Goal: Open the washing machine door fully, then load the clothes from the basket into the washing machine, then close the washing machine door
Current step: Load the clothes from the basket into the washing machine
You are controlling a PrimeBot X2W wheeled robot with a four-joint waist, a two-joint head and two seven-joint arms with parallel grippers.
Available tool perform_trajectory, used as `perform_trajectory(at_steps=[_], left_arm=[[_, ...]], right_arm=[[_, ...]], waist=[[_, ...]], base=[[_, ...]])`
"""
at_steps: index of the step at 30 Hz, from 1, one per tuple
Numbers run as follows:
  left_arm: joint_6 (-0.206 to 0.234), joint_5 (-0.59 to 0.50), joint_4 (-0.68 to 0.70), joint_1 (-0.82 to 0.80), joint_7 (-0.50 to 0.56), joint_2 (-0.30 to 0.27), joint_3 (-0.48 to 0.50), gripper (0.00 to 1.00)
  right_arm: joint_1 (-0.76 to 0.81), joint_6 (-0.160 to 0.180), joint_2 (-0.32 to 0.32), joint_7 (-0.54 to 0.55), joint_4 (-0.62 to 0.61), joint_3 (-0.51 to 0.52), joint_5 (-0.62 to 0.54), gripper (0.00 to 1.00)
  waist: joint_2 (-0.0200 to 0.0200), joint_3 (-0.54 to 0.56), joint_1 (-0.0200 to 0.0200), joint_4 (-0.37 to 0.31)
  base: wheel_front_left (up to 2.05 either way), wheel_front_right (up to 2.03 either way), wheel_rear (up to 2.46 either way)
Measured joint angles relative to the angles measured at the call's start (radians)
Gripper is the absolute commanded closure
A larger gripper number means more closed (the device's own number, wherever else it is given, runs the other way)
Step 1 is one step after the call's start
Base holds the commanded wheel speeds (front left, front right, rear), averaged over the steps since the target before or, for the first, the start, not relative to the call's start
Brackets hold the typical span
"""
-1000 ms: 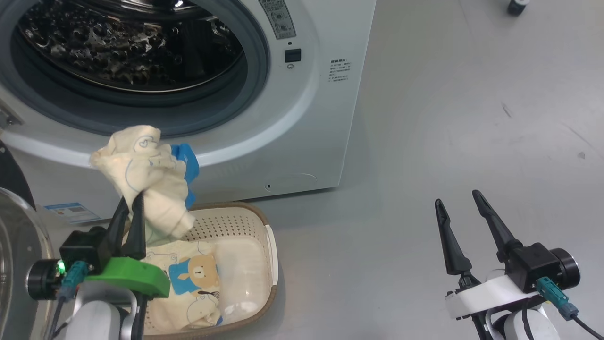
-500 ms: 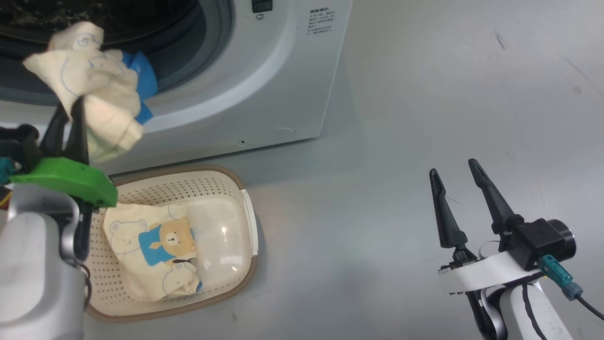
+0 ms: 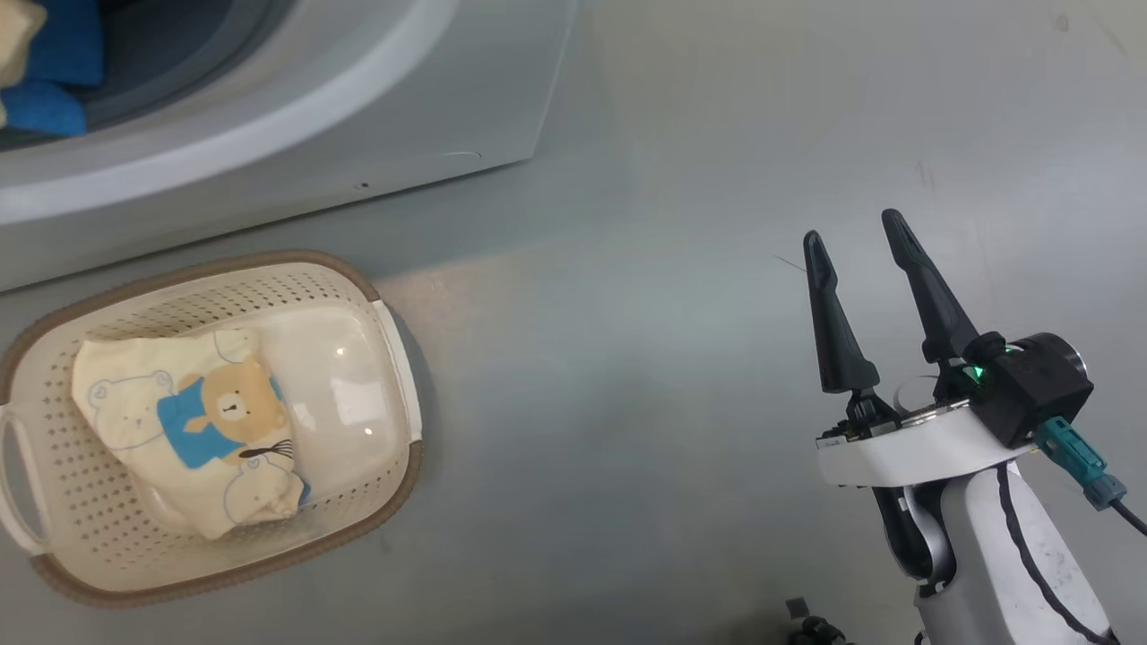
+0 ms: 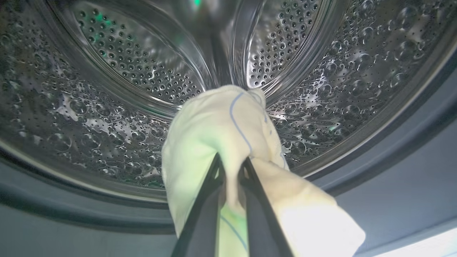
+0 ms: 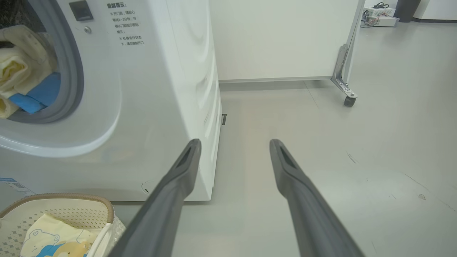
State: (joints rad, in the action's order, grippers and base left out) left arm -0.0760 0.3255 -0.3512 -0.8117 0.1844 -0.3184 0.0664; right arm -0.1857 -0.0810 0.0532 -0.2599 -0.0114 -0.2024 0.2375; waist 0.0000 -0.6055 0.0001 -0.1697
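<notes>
My left gripper [image 4: 230,166] is shut on a cream garment [image 4: 214,121] and holds it at the mouth of the washing machine's steel drum [image 4: 107,107]. That garment's blue patch [image 3: 45,54] hangs in the opening, as the right wrist view also shows [image 5: 32,92]. Another of the clothes [image 3: 188,421], with a brown bear print, lies in the basket [image 3: 206,269] on the floor before the washing machine [image 3: 269,134]. My right gripper [image 3: 851,226] stands open and empty over the floor, right of the machine [image 5: 160,89]. The washing machine door is out of view.
Grey floor [image 3: 627,358] spreads right of the basket and machine. In the right wrist view a white partition on a caster [image 5: 348,100] stands behind the machine, and the basket [image 5: 71,200] shows at lower left.
The head camera has swung, so the picture shifted up and left. My left gripper carried the garment from over the basket into the drum's mouth. The right gripper stays open.
</notes>
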Motion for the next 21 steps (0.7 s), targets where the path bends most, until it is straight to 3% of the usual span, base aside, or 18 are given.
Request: perform_trajectory(at_steps=[9, 15, 21], left_arm=[[-0.009, -0.005, 0.003, -0.183, 0.071, -0.104, 0.013, 1.00], [-0.010, -0.011, -0.023, -0.263, 0.066, -0.111, 0.015, 1.00], [-0.013, -0.039, -0.022, -0.325, -0.014, -0.128, 0.017, 1.00]], right_arm=[[-0.079, -0.004, -0.004, 0.000, -0.010, -0.030, 0.055, 0.00], [-0.101, 0.005, -0.005, 0.000, -0.008, -0.031, 0.080, 0.00], [-0.120, 0.012, -0.005, 0.000, -0.004, -0.043, 0.088, 0.00]], waist=[[0.0000, -0.123, 0.0001, -0.064], [0.0000, -0.182, 0.0001, -0.102], [0.0000, -0.209, 0.0000, -0.127]], base=[[0.00, 0.00, 0.00], [0.00, 0.00, 0.00], [0.00, 0.00, 0.00]])
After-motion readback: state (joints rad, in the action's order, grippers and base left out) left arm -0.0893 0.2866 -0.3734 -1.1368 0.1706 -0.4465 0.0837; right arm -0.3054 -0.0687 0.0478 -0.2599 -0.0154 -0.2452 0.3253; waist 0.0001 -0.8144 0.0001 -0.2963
